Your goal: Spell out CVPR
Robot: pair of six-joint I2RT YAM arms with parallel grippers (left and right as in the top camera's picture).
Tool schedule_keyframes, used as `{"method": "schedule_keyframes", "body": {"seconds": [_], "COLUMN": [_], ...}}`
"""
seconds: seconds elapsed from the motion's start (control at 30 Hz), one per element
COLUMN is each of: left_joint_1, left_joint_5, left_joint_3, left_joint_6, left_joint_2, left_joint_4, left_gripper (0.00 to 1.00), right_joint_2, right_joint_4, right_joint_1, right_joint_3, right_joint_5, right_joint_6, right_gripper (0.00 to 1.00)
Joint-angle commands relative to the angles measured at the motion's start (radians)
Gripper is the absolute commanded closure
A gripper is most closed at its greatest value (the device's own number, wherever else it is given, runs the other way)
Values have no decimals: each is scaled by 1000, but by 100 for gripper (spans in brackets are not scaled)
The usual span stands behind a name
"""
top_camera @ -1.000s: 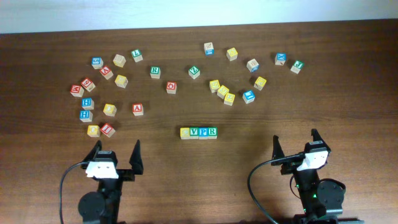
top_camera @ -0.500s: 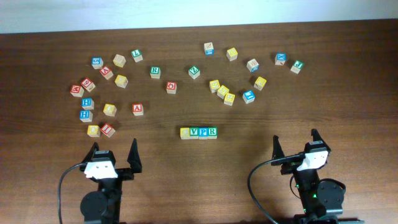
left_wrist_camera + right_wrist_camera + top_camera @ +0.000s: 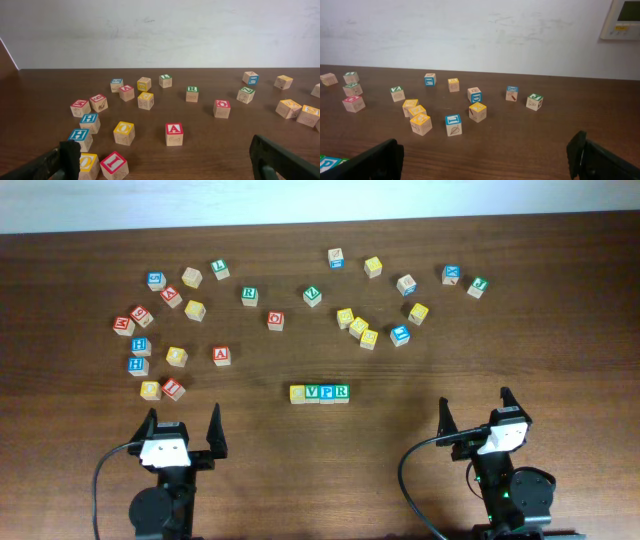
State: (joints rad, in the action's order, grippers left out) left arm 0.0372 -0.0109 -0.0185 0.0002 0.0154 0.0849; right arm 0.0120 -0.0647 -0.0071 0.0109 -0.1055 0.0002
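Step in hand: the word looks finished. A row of four cubes (image 3: 320,392) sits edge to edge near the middle of the desk's (image 3: 300,470) front edge, a yellow cube (image 3: 298,393) first, then V, P, R.
Hands: left hand (image 3: 184,413) and right hand (image 3: 474,400) are spread wide and empty at the front edge, either side of the row.
Next move: probably only confirming the first letter; a wrong one means a swap from the loose cubes (image 3: 358,327) toward the back.
Hard to make out: the yellow cube's letter is unreadable from overhead. The right wrist view clips the row, and the left wrist view misses it.
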Motion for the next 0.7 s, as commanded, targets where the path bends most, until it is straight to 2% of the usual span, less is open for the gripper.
{"method": "schedule_keyframes", "body": {"seconds": [0.0,0.67], "left_joint_1": [-5,-5], "left_joint_5": [-3,-3], "left_joint_3": [10,10], "left_joint_6": [15,15], "left_joint_2": [-10,-10], "left_joint_4": [-3,-3], "left_gripper": [1,1], "right_joint_2": [-8,-9], "right_joint_4": [-7,-7], "right_joint_1": [-2,1], "right_joint_3": [-5,-5], "right_joint_5": [5,12], "right_joint_6": [8,8], "right_gripper": [2,2]}}
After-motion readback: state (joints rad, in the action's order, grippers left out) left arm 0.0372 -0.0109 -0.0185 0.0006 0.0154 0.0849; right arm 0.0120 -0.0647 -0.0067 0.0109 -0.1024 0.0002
